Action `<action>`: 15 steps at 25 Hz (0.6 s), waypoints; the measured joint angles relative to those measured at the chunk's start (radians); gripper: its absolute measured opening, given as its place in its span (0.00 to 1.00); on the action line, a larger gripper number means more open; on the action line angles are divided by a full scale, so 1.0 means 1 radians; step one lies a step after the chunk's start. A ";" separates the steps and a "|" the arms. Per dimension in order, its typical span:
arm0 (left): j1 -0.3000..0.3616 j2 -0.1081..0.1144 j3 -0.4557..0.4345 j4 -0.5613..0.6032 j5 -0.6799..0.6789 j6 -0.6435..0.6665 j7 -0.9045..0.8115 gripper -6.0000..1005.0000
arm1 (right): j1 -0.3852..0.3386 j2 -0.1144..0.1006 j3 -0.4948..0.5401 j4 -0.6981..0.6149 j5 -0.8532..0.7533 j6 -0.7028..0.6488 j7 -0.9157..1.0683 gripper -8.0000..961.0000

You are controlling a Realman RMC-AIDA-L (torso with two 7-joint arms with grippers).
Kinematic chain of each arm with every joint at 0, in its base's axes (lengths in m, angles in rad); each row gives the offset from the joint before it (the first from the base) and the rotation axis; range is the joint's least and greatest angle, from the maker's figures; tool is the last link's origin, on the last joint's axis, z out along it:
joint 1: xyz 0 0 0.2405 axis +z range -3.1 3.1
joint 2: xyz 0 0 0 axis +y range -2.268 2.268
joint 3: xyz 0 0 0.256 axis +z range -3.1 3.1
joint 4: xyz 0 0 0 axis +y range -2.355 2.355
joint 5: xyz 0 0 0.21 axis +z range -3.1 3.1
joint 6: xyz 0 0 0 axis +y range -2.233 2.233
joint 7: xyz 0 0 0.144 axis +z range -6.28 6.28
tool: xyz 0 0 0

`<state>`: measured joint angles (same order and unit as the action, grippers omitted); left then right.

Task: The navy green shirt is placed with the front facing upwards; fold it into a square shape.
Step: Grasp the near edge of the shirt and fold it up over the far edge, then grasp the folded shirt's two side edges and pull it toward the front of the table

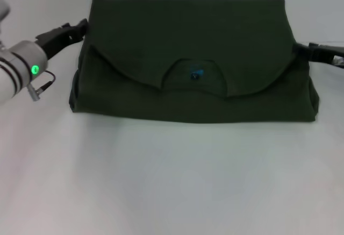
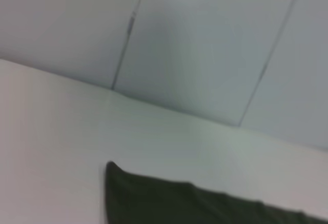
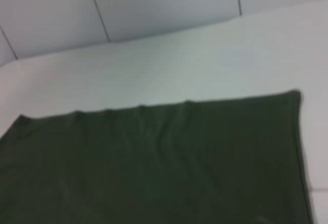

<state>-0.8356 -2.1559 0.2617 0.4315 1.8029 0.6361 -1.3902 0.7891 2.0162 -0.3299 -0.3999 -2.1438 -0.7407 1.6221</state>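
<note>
Lying on the table (image 1: 172,192) as a wide folded band, collar flap turned onto its middle, the shirt (image 1: 193,57) looks partway to a square. Judging by the width left, probably between folds: next calls for taking one short end and carrying it across to the other, edges kept aligned. Left gripper (image 1: 72,30) just beside the shirt's far-left corner, jaws hard to read, cannot tell if parted or pinching cloth. Right gripper (image 1: 317,52) at the right edge, touching or nearly so; jaw state likewise cannot tell.
</note>
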 joint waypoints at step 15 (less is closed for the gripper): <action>0.258 -0.005 0.183 0.180 0.005 0.436 -0.094 0.64 | -0.131 -0.066 -0.030 -0.129 0.010 -0.432 0.261 0.73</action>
<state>-0.5773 -2.1609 0.4445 0.6111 1.8082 1.0722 -1.4842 0.6585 1.9507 -0.3595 -0.5286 -2.1342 -1.1725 1.8828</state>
